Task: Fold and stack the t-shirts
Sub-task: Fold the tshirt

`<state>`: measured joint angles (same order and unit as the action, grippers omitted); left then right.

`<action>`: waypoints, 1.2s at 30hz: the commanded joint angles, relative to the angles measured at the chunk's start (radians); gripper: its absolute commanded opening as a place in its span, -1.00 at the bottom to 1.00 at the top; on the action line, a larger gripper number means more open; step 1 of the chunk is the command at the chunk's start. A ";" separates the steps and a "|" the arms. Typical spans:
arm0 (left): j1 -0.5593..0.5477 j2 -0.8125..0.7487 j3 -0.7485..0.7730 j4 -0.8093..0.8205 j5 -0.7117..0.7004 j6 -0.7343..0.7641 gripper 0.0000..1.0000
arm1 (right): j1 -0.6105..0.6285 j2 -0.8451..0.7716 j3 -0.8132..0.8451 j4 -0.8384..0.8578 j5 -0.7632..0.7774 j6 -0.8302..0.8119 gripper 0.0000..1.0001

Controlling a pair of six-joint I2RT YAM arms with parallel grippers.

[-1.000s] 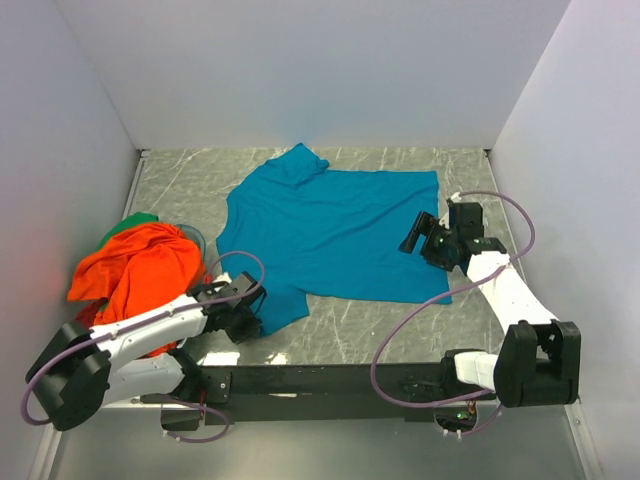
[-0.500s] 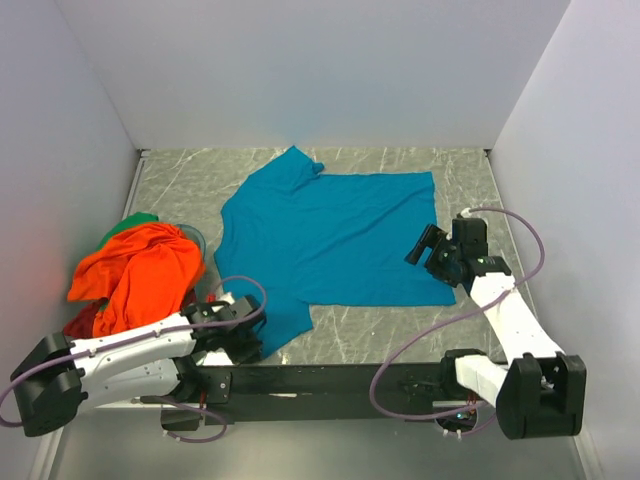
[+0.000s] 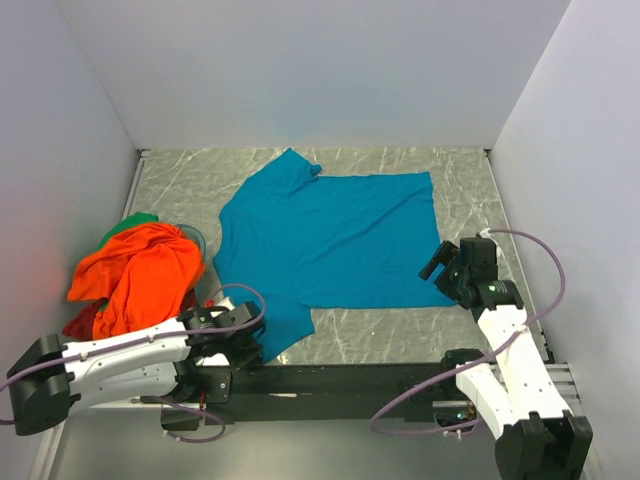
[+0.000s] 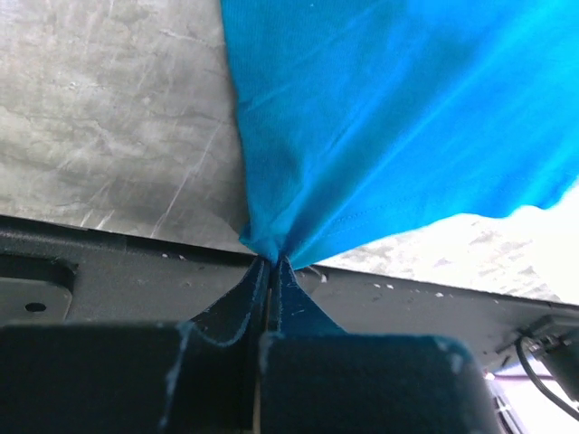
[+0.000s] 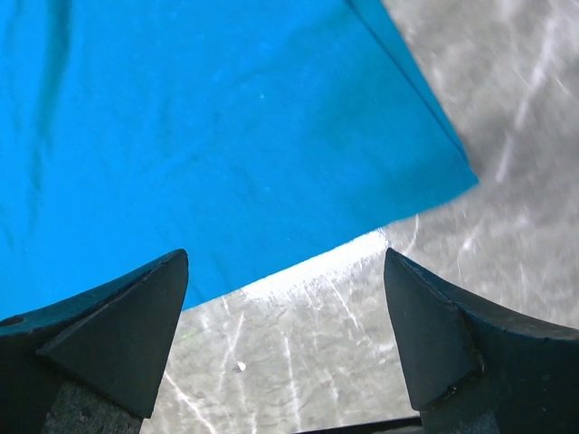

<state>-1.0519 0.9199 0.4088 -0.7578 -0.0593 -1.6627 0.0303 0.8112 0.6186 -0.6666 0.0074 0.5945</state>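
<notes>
A teal blue t-shirt (image 3: 330,240) lies spread flat on the marble table. My left gripper (image 3: 252,345) is shut on its near left sleeve corner at the table's front edge; the left wrist view shows the cloth (image 4: 380,117) pinched between the closed fingertips (image 4: 271,262). My right gripper (image 3: 447,268) is open and empty, just above the shirt's near right corner (image 5: 434,154); the right wrist view shows its spread fingers (image 5: 136,316) over bare table. An orange t-shirt (image 3: 135,270) lies crumpled at the left over a green one (image 3: 130,224) and a red one (image 3: 82,322).
White walls enclose the table on three sides. A black rail (image 3: 330,380) runs along the near edge by the arm bases. Bare marble (image 3: 390,335) lies between the shirt's hem and the rail.
Both arms have drawn back toward the near edge. My left gripper has pulled the sleeve corner nearer and the shirt has shifted slightly. My right gripper moved off the shirt toward its near right corner.
</notes>
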 commanded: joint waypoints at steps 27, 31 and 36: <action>-0.007 -0.072 0.032 -0.023 -0.066 -0.014 -0.99 | -0.075 0.103 -0.238 0.249 0.089 0.214 0.70; -0.007 -0.079 0.028 -0.017 -0.071 -0.028 -0.99 | -0.082 0.157 -0.252 0.311 0.060 0.209 0.54; -0.007 -0.079 0.056 -0.050 -0.092 -0.032 -0.99 | -0.086 0.181 -0.238 0.305 0.039 0.192 -0.21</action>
<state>-1.0542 0.8474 0.4133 -0.7723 -0.1123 -1.6657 -0.0483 0.9836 0.3859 -0.3798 0.0566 0.7879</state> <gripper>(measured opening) 0.018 0.483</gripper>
